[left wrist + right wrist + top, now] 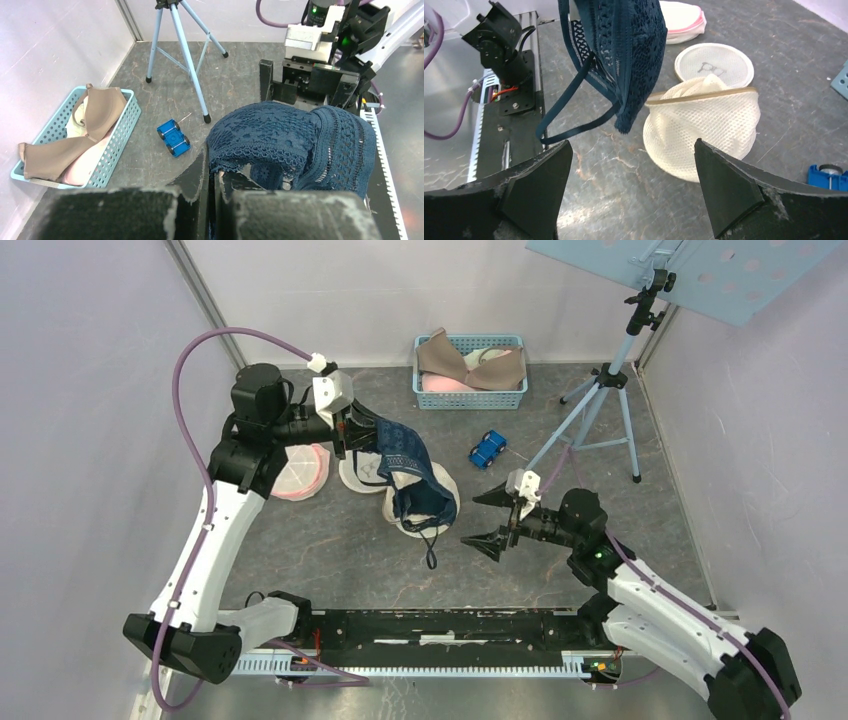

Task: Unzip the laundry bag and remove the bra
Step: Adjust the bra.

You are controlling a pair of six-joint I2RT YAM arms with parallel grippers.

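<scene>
**Lead:** Where did you have the bra at that point?

**Operator:** I had it up off the table in the left gripper [345, 436], whose fingers were pinched tight on one end of the lace. The navy bra [410, 468] hung from there with its long axis running down, over the white mesh laundry bag [709, 125] near the middle of the table. A strap loop trailed lowest, toward the near edge.

**Lead:** Was it clear of the bag?

**Operator:** I judged it was mostly out, since the bag's mouth gaped open and sagged. From the right wrist view I couldn't tell whether the lowest lace touched the mesh or only hung in front of it.

**Lead:** And your right side?

**Operator:** I had the right gripper [470, 519] spread as wide as it goes and holding nothing. It sat just right of the bag and lower than the bra, with its jaws facing left toward both.

**Lead:** So which arm mattered for the next move?

**Operator:** The left arm carried the bra, so I reckoned any lift or carry was its job. The right was nearer the bag and could pin it down if the lace snagged. The basket [470, 398] at the far edge already held other bras, which made it a likely drop spot, though that was my guess.
</scene>
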